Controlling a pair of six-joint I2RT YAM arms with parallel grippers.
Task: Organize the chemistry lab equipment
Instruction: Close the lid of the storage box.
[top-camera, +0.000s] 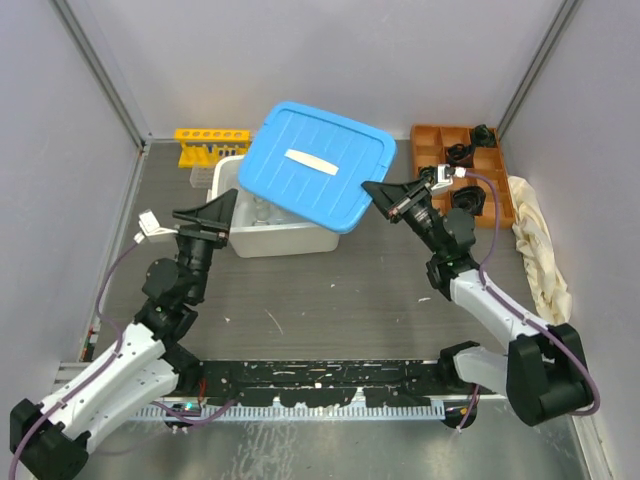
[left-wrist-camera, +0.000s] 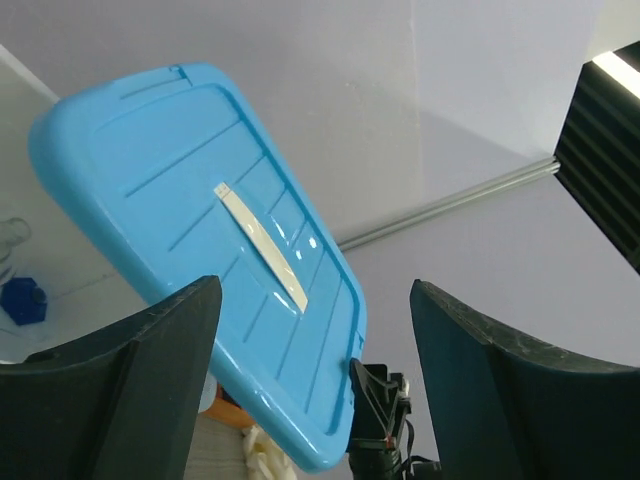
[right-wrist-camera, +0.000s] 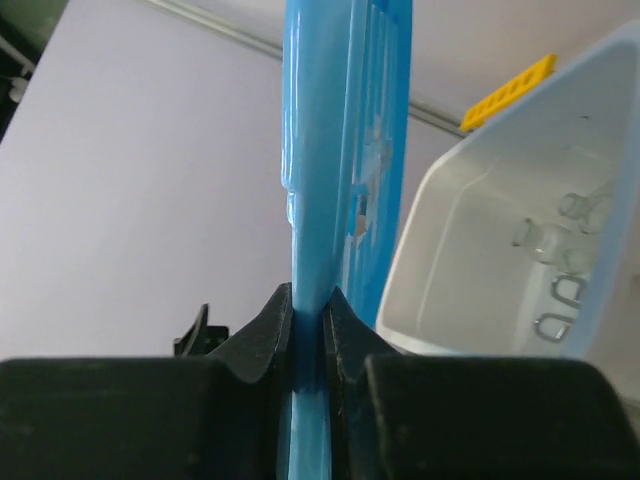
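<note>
My right gripper (top-camera: 378, 192) is shut on the right edge of a blue bin lid (top-camera: 315, 160) and holds it tilted above a white bin (top-camera: 280, 238). In the right wrist view both fingers (right-wrist-camera: 275, 325) pinch the lid's rim (right-wrist-camera: 310, 200). Clear glass flasks (right-wrist-camera: 545, 235) lie inside the bin (right-wrist-camera: 470, 240), with metal loops (right-wrist-camera: 560, 300) beside them. My left gripper (top-camera: 222, 215) stands open at the bin's left side, apart from the lid (left-wrist-camera: 200, 220). The left wrist view shows a blue cap (left-wrist-camera: 20, 300) in the bin.
A yellow rack (top-camera: 205, 140) stands at the back left, with a clear plastic rack (top-camera: 203, 178) in front of it. An orange compartment tray (top-camera: 455, 155) holding black objects sits at the back right. A cream cloth (top-camera: 540, 250) lies along the right wall.
</note>
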